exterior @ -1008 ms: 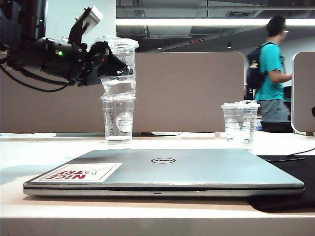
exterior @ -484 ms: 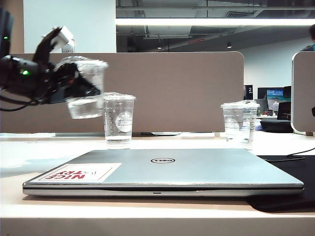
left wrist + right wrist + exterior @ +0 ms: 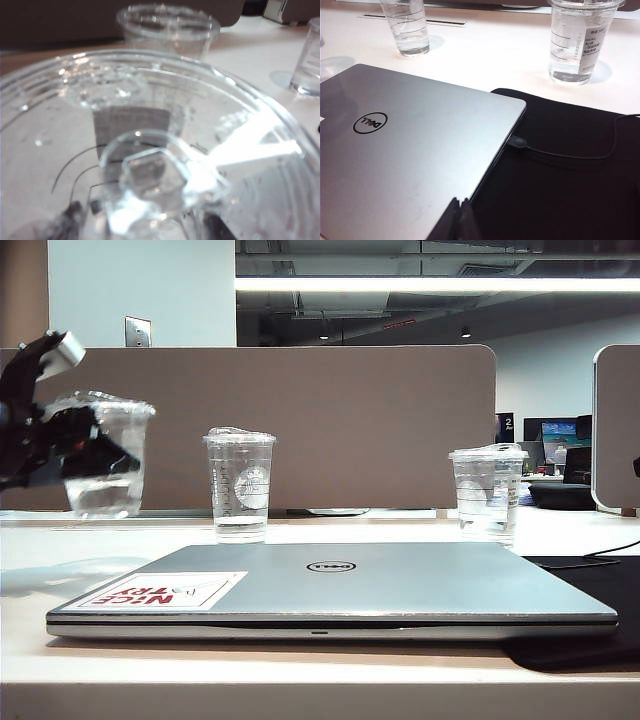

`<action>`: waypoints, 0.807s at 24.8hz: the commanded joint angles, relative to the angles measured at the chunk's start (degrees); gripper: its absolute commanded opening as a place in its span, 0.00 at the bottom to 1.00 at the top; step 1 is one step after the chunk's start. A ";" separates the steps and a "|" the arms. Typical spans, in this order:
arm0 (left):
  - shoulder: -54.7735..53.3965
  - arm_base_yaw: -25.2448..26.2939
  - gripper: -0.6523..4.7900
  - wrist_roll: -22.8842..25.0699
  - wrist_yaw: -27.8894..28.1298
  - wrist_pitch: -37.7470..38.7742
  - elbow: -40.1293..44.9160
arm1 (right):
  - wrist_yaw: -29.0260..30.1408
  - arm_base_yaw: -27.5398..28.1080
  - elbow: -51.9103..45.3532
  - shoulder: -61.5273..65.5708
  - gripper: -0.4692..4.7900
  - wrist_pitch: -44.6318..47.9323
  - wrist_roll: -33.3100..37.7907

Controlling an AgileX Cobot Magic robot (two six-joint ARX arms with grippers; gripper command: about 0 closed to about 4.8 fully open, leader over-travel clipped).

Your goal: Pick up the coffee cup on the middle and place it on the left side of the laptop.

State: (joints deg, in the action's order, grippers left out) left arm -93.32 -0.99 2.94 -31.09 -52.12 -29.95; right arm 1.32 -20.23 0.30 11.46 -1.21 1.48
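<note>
At nine o'clock from the laptop, the left pincer holds the coffee cup slightly tilted above the tabletop and should level it before lowering gently, while the right pincer, jaws together, idles to the right of the laptop.

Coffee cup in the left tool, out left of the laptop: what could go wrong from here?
1. The coffee cup hangs tilted above the table in the left tool; water inside could slosh or tip it on landing.
2. Thin clear plastic may buckle or slip.
Right tool is shut to the right of the laptop.
</note>
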 commanded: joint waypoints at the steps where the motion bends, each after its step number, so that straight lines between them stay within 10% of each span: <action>1: 0.09 -0.09 0.66 -0.15 -1.27 -2.40 1.70 | -0.09 -0.04 -0.22 -0.07 0.08 1.01 0.00; 20: -7.04 0.48 0.69 -4.28 -2.80 -18.38 11.96 | -0.09 -0.04 -0.22 -0.09 0.08 1.01 -0.02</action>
State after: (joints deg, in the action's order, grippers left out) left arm -99.57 -0.56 0.32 -33.45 -66.76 -17.96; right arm 1.32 -20.23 0.30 11.46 -1.21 1.48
